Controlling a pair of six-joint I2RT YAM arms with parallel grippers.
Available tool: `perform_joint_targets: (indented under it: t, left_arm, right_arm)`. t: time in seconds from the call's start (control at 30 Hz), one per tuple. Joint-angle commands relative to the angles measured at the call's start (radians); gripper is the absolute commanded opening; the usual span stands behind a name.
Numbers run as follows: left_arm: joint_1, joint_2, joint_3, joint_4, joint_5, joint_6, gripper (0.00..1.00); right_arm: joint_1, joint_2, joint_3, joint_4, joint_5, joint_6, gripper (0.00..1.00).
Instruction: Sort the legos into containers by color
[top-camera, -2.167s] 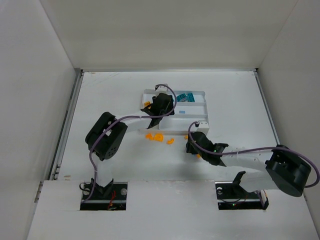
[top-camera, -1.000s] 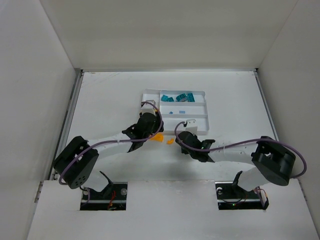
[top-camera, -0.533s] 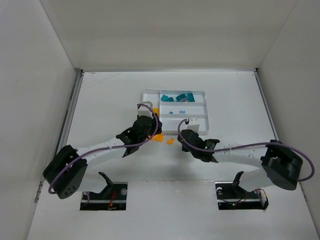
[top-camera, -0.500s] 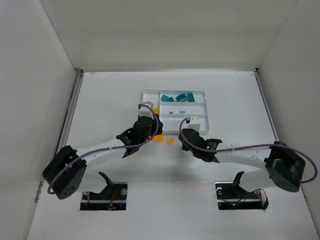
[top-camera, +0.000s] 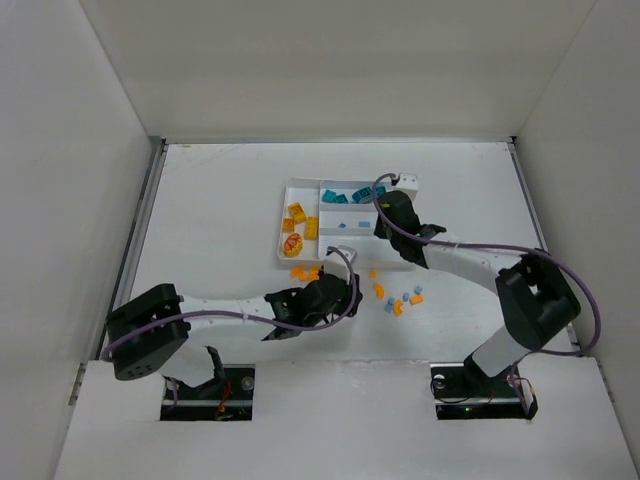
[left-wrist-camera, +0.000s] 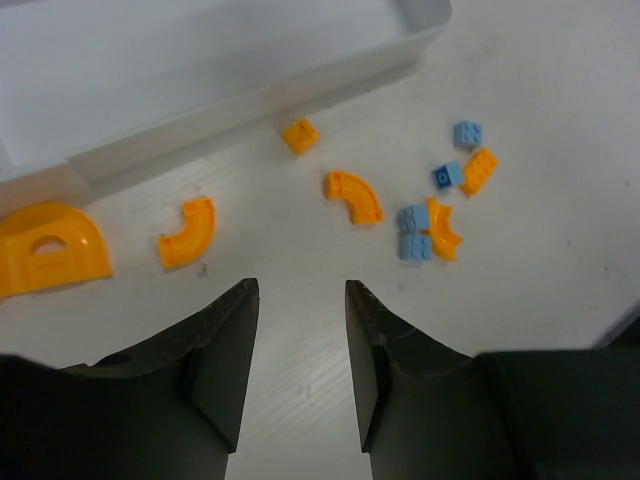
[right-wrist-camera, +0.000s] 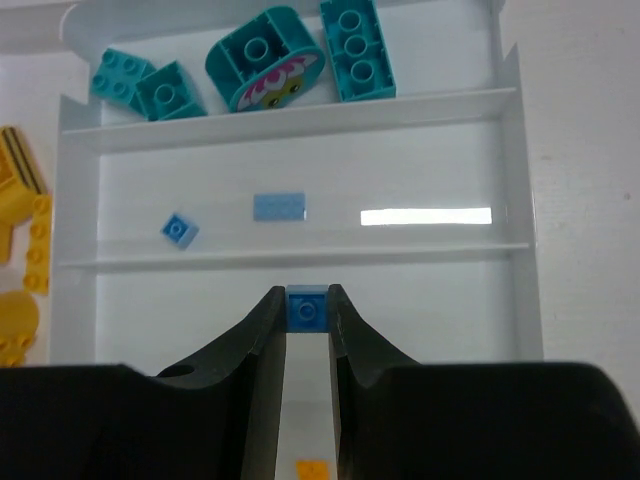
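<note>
Now right tool (right-wrist-camera: 306, 300) pinches a blue brick (right-wrist-camera: 306, 311); dropped here, it may land six o'clock of the blue slot (right-wrist-camera: 420, 185).

White table (top-camera: 220, 200), white divided tray (top-camera: 303, 186) near its middle, orange and light-blue legos (left-wrist-camera: 352, 196) loose just beside it

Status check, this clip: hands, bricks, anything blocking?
Right hand shut on blue brick above tray. Left hand open, empty, over loose bricks on table. No obstruction seen.
</note>
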Motion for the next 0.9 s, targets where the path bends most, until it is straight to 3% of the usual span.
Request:
perform_joint_targets:
  t: [0.0, 0.37, 0.57, 0.87]
  left_arm:
    - [-0.068, 0.035, 0.057, 0.044, -0.018, -0.013, 0.37]
    - [-0.180, 0.199, 0.116, 0.060, 0.005, -0.034, 0.37]
    - [-0.194, 0.270, 0.142, 0.077, 0.021, -0.051, 0.42]
    - [-0.189, 0.352, 0.183, 0.084, 0.022, -0.040, 0.44]
  right_arm:
    - [-0.043, 0.086, 0.094, 0.057, -0.039, -0.048, 0.24]
    - [-0.100, 0.187, 0.172, 0.086, -0.079, -0.045, 0.29]
    - [-0.107, 0.143, 0.119, 0.116, -0.098, -0.022, 0.53]
    - [-0.091, -0.027, -0.107, 0.210, -0.104, 0.058, 0.50]
